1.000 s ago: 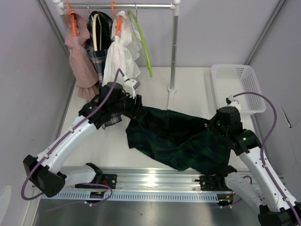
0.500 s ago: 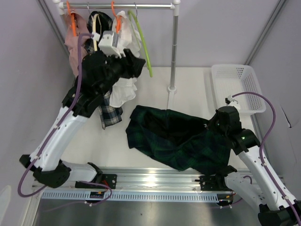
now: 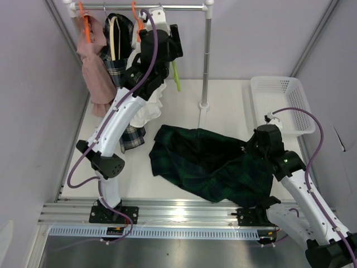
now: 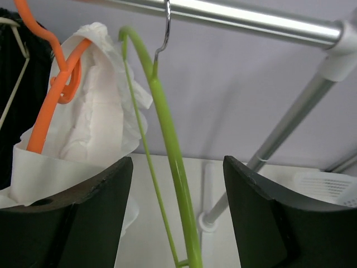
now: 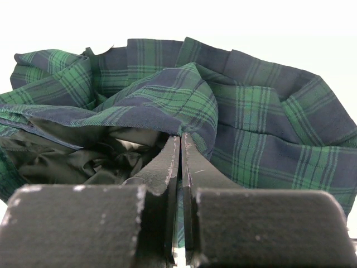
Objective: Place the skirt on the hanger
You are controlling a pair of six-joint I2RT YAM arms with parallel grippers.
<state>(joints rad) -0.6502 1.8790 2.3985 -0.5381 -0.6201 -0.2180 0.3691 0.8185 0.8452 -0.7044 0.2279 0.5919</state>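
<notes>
The skirt (image 3: 212, 164), dark green and navy plaid, lies crumpled on the white table. My right gripper (image 3: 254, 148) rests at its right edge. In the right wrist view the gripper (image 5: 179, 138) is shut, with a fold of the skirt (image 5: 251, 117) pinched between its fingers. The lime green hanger (image 3: 177, 75) hangs empty on the rail, mostly hidden behind my raised left gripper (image 3: 167, 42). From the left wrist, that gripper (image 4: 177, 159) stands wide open, with the hanger (image 4: 167, 139) running down between its fingers and touching neither.
The metal rail (image 3: 184, 7) and its post (image 3: 206, 61) stand at the back. A pink garment and a white one (image 4: 95, 128) on orange hangers and a dark plaid garment on a cream hanger hang left of the green hanger. A white basket (image 3: 279, 103) sits at the right.
My left arm lifted away from the skirt's left edge up to the rail, and its gripper opened wider around the green hanger. The right arm and skirt have barely moved.
</notes>
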